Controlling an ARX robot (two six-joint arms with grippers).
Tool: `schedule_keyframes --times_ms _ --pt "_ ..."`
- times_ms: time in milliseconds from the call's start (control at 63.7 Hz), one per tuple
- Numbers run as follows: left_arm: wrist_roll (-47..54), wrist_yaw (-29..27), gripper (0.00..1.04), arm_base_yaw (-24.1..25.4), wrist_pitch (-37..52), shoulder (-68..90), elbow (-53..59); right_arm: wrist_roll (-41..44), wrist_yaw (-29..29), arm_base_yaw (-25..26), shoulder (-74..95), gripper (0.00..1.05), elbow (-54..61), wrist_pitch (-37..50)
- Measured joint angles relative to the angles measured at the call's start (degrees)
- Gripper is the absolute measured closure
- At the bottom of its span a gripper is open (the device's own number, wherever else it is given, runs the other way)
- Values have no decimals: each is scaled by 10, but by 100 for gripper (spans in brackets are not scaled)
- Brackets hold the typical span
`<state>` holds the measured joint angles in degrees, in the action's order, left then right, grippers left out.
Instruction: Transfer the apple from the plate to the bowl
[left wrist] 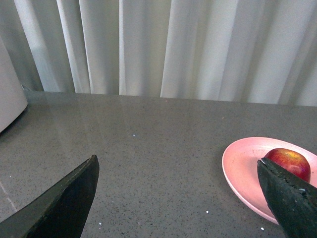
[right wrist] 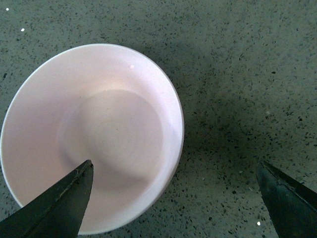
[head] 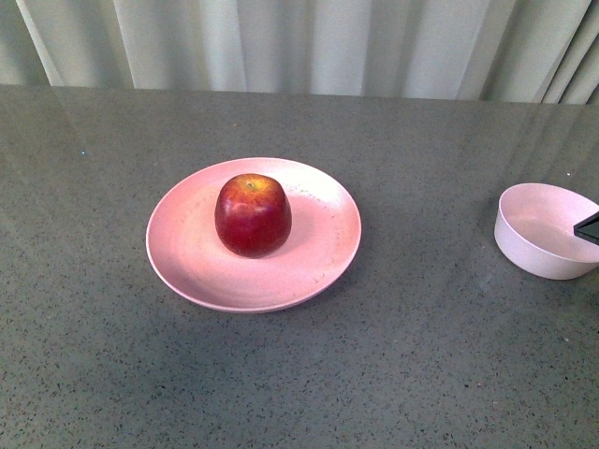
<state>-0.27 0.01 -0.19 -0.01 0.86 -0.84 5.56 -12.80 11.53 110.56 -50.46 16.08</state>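
Note:
A glossy dark-red apple with a yellow patch by the stem sits on the wide pink plate in the middle of the grey table. The small pale bowl stands empty at the right edge. My right gripper is open above the bowl, one finger over its inside and the other over the table; only a dark tip of it shows in the front view. My left gripper is open and empty, held well above the table, with the plate and apple beside one finger.
Pale curtains hang behind the table's far edge. A white rounded object stands at the table's edge in the left wrist view. Grey speckled tabletop lies between plate and bowl.

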Motion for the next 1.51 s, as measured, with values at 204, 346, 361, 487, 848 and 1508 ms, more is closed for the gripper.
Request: schedule_keyframes --times_ms 204,346,361,487,848,1508 --pt "0 0 9 0 0 0 0 -13 17 -7 20 57 -17 -7" --pt "0 0 9 0 0 0 0 -28 16 -6 21 78 -21 -16" --pt "0 0 9 0 0 0 0 -29 16 -6 21 80 -21 -17" --pt "0 0 9 0 0 0 0 -40 8 -7 17 99 -23 -24" --pt "0 0 9 0 0 0 0 -68 -5 -74 -33 103 0 -26" --pt "0 0 9 0 0 0 0 -118 54 -182 31 100 -52 -25"
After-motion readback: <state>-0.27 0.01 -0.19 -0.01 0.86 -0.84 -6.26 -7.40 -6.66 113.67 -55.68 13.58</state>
